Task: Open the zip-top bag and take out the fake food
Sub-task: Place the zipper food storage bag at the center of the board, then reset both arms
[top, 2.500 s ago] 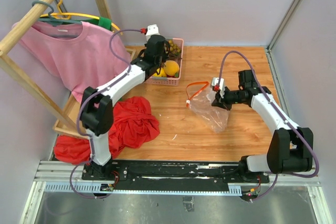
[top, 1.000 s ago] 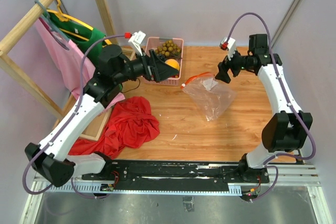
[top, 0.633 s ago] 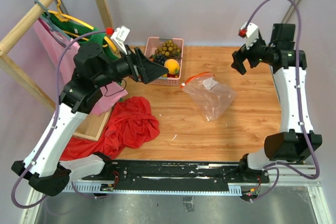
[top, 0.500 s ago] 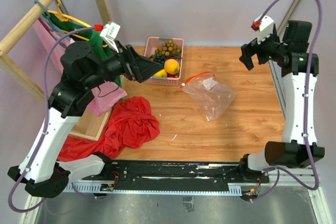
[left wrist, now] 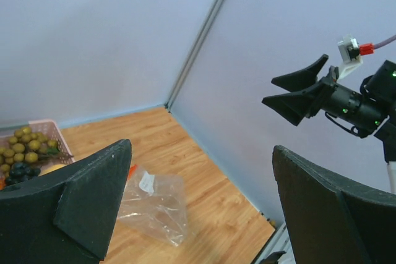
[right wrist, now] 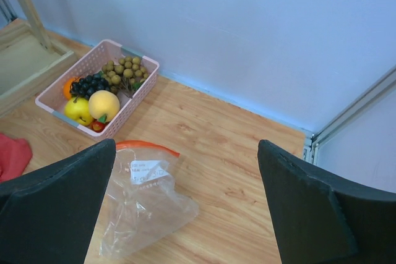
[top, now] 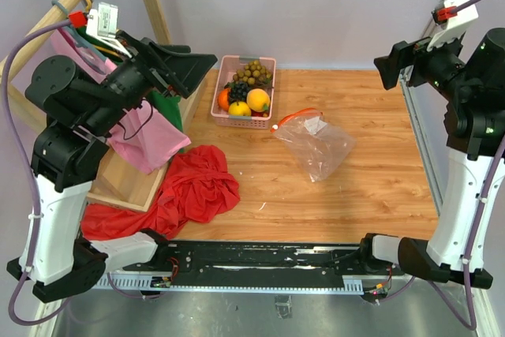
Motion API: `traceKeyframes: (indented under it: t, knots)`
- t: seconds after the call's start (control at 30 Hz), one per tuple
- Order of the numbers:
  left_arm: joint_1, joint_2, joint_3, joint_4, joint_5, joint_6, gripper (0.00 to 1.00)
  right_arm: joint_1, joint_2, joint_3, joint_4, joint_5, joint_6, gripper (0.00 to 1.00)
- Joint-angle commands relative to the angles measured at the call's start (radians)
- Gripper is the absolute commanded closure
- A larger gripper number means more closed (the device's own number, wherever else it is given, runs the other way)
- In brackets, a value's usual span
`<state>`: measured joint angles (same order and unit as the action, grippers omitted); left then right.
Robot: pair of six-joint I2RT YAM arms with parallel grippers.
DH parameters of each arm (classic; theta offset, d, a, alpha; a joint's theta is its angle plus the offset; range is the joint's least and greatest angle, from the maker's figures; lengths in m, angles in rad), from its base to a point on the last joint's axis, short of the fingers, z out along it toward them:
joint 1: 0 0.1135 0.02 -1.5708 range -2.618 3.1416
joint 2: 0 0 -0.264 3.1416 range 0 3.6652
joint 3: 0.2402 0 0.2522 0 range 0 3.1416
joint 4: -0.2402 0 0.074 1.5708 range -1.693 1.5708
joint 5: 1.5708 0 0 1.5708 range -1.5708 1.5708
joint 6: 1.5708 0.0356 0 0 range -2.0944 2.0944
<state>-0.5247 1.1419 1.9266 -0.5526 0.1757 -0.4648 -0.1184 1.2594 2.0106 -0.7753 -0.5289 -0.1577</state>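
Bright and flat all over, lit softly from overhead. Barely any shadow, just a faint one under the red cloth (top: 197, 187) at lower left of the top view. Slight sheen on the zip-top bag (top: 317, 146) mid-frame, nothing blown out. Sharp enough up top. Soft and near-featureless black on the fingers of the left gripper (left wrist: 201, 148) and right gripper (right wrist: 185, 144) in the wrist views' lower corners, with a cool bluish cast behind.

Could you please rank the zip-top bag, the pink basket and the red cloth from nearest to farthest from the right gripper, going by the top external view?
From the open right gripper:
1. zip-top bag, middle of the table
2. pink basket, far edge, further left
3. red cloth, near left side
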Motion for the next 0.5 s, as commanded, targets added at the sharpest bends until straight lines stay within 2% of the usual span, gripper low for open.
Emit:
traceKeyframes:
  t: [0.0, 0.27, 0.47]
  knots:
    - [0.005, 0.020, 0.013, -0.002, -0.040, -0.002, 0.01, 0.009, -0.024, -0.014, -0.014, 0.084, 0.096, 0.01]
    - [0.004, 0.037, 0.000, -0.027, -0.019, -0.009, 0.01, 0.011, -0.079, -0.133, -0.037, 0.147, 0.094, 0.01]
    - [0.005, 0.056, 0.005, -0.042, 0.004, -0.009, 0.01, 0.011, -0.130, -0.203, -0.030, 0.103, 0.061, 0.02]
